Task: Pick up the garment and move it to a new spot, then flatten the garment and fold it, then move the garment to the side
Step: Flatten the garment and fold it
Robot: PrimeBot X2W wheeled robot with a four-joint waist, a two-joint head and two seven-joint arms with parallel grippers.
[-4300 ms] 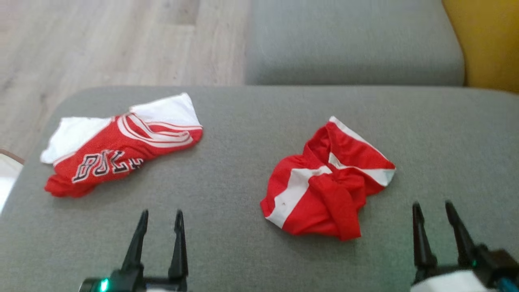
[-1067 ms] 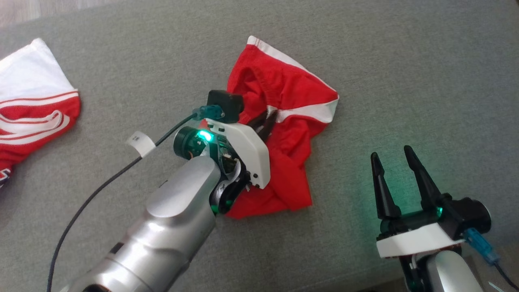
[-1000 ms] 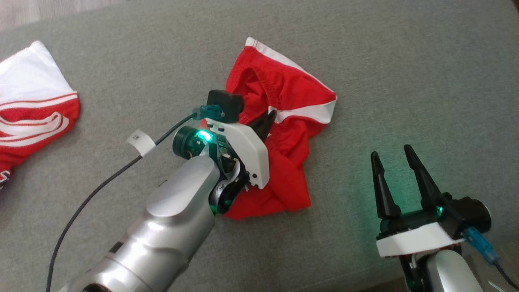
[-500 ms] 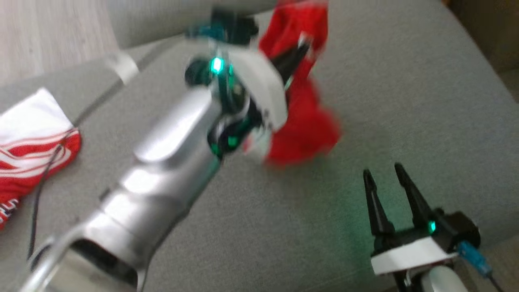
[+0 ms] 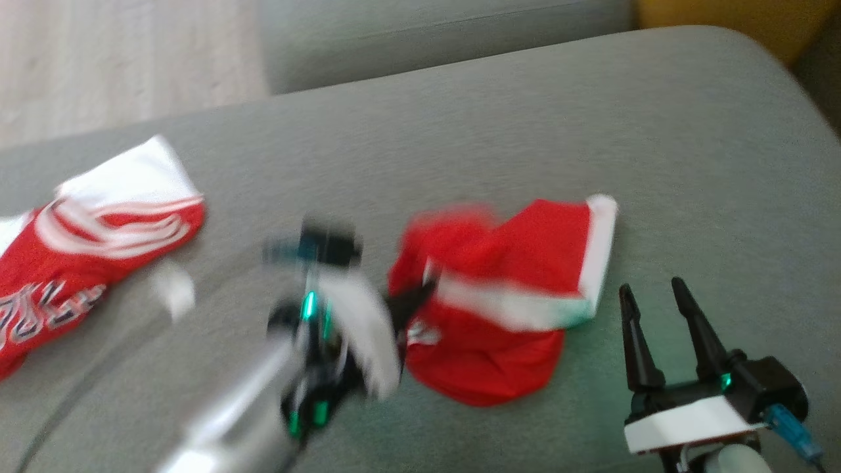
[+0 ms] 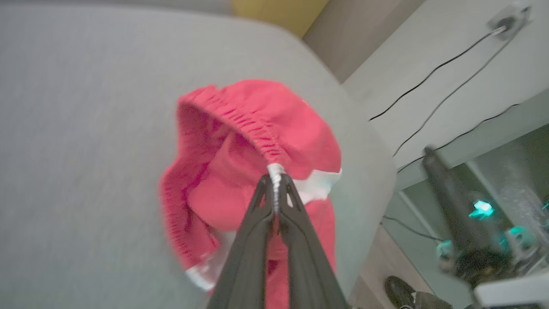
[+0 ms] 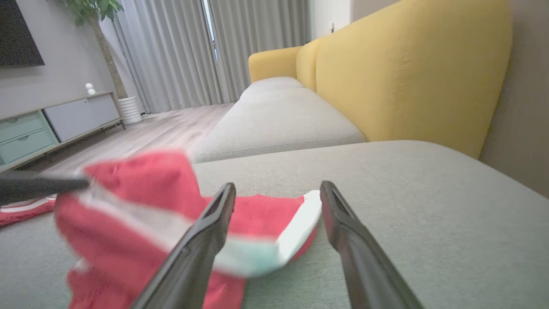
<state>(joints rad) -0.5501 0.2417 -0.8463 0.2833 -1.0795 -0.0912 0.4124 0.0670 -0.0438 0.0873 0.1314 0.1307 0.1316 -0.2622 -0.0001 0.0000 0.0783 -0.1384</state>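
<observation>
Left gripper (image 6: 274, 182) is clamped on the waistband of the red-and-white cloth shorts (image 5: 506, 256); right gripper (image 5: 650, 292), spread wide and empty, sits just right of them.

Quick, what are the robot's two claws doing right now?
Left gripper: shut on the red shorts.
Right gripper: open, holding nothing.

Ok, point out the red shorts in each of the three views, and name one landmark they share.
Head view: red shorts centre-right, pinched by the left gripper.
Left wrist view: red shorts at centre, waistband between the shut fingers.
Right wrist view: red shorts lower left, behind the open right gripper.
Shared landmark: the grey sofa cushion beneath them.
</observation>
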